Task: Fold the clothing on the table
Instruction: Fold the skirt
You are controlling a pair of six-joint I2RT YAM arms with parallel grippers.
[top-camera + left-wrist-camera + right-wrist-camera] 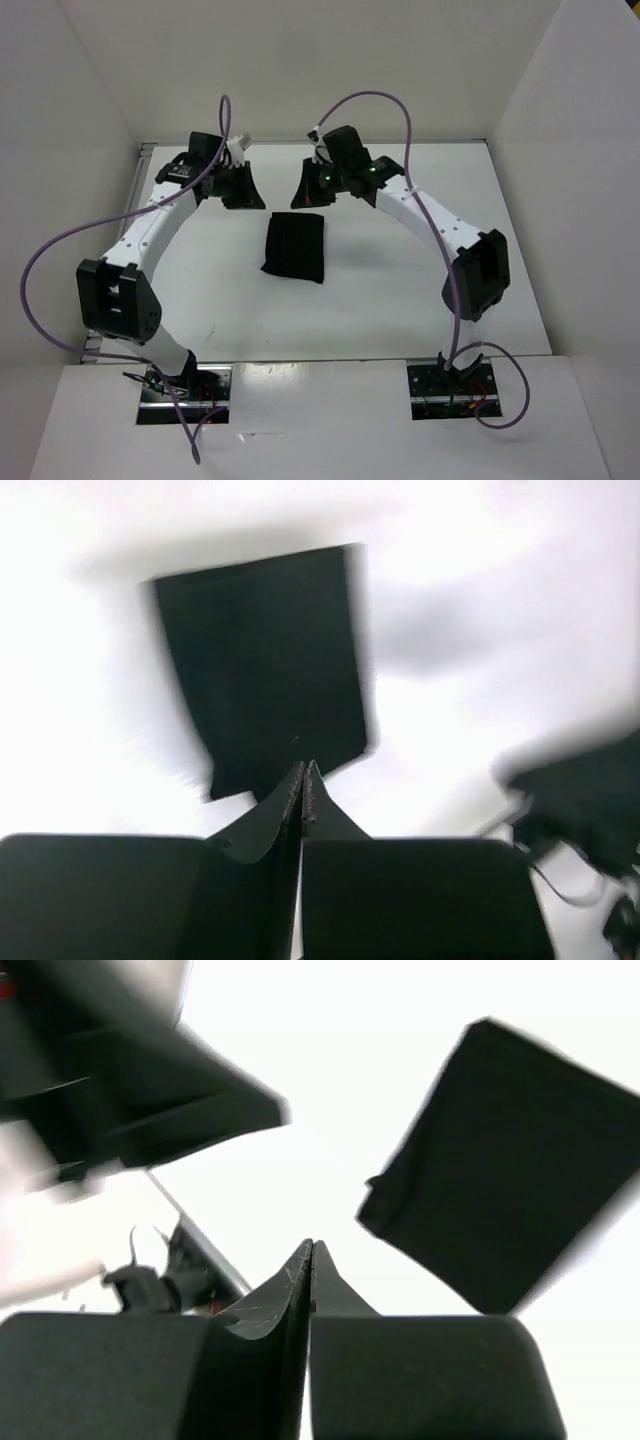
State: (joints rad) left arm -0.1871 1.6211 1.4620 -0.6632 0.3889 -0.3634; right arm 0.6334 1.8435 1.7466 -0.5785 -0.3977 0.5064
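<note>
While the clothing lies folded small on the table, the left gripper and right gripper hover just beyond it, jaws together, empty; retreating well means lifting clear of the fold

Plain white walls stand to my left, back and right; a white panel lies before my bases.

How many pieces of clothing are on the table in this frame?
1. The clothing lies as a compact black folded rectangle near the middle of the table. No other fabric shows in any view, though a second piece tucked inside the folds cannot be ruled out.
</note>
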